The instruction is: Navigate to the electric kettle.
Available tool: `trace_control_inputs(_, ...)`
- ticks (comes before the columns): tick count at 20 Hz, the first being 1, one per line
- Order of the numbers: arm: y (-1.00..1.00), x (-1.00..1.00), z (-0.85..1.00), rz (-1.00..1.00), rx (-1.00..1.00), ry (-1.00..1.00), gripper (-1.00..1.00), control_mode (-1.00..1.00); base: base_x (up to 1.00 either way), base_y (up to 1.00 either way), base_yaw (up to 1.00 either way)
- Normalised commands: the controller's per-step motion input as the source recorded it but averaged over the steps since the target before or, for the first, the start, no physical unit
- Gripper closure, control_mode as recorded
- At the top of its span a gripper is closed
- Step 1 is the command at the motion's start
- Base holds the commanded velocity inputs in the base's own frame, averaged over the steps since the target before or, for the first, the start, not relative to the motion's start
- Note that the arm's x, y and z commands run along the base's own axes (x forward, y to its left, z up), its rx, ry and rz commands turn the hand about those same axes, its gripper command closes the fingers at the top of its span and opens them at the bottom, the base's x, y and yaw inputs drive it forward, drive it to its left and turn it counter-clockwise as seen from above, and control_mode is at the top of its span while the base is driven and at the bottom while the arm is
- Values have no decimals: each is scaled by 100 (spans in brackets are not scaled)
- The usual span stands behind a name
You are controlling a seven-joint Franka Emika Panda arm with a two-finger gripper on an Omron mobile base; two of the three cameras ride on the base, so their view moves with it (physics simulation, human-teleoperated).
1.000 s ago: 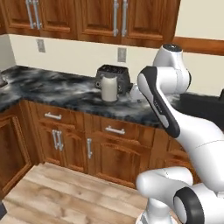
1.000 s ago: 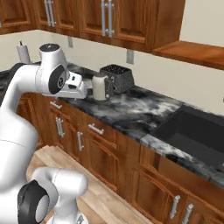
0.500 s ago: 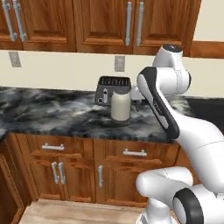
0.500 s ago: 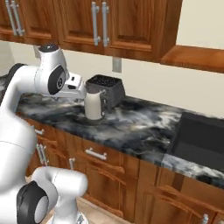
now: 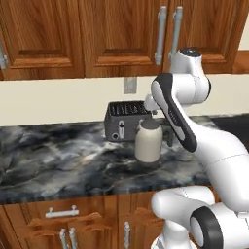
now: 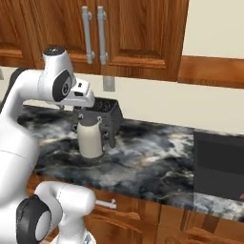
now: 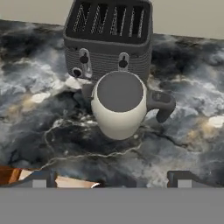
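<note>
On the dark marbled counter (image 5: 58,160) under the wooden cabinets (image 5: 97,34), we see the kettle (image 5: 148,141) standing upright just in front of the toaster (image 5: 124,120). Our gripper (image 7: 109,180) hangs above the counter's front edge, fingers spread wide, holding nothing.

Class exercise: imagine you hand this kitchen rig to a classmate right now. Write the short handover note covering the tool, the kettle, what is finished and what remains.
Tool: its two dark tips sit wide apart at the bottom of the hand view, open, holding nothing, above the counter's front edge.
The small cream-beige cylindrical electric kettle with a dark handle stands upright on the dark marbled countertop, just in front of the black-and-silver slotted toaster.
Done: the base faces the kettle, which sits centred ahead of the hand camera.
Left: probably little; confirm the base is close enough and stop.
</note>
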Motion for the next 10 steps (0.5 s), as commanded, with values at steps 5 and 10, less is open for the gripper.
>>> trace_control_inputs(5,0,0,0,0,0,0,-100,100,53,11,-30)
trace_control_inputs(10,0,0,0,0,0,0,-100,100,33,24,-23)
